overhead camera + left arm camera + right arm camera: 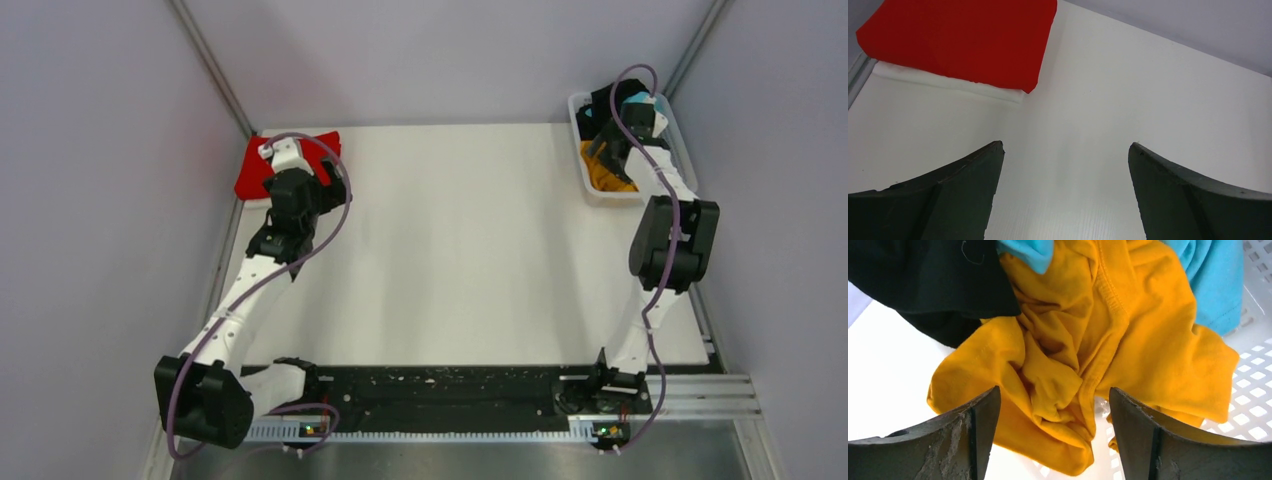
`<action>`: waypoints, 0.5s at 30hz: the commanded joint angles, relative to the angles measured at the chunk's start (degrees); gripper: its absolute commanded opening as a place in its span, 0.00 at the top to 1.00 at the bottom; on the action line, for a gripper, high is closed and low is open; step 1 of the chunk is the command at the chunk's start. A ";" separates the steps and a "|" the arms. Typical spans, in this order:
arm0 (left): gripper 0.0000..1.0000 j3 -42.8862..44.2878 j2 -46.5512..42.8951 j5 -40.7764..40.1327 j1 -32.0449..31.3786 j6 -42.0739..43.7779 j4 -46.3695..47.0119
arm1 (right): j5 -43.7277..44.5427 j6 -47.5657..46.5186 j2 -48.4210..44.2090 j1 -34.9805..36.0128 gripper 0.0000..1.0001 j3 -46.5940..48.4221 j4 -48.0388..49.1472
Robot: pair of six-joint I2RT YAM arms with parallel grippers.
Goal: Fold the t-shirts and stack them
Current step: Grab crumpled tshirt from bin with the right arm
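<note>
red t-shirt (963, 40) folded at far-left corner; orange-yellow (1128, 340), turquoise (1208, 285), black (923, 280) crumpled together.

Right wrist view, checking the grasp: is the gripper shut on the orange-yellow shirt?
No, the right gripper is open, its jaws wide apart over the orange-yellow shirt.

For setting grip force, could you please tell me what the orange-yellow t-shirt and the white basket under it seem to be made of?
The orange-yellow t-shirt looks like soft matte knit cloth, possibly cotton: it crumples into loose folds and shows a stitched seam. The white basket looks like smooth moulded plastic, judging by its regular grid of holes.
</note>
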 commanded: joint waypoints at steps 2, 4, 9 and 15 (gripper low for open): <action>0.01 -0.40 -1.96 -1.46 0.17 0.28 -0.66 | -0.17 0.10 1.94 -0.35 0.23 2.97 4.78; 0.01 -0.43 -2.27 -1.60 0.13 0.18 -1.25 | -1.09 0.01 3.01 -0.40 0.25 2.78 6.11; 0.01 -1.05 -3.24 -1.83 0.12 -0.14 -1.88 | -6.15 0.06 5.24 -0.38 0.35 2.01 11.43; 0.01 -1.45 -3.92 -2.17 0.12 -0.52 -2.63 | -6.52 0.78 4.63 -0.39 0.91 1.15 16.77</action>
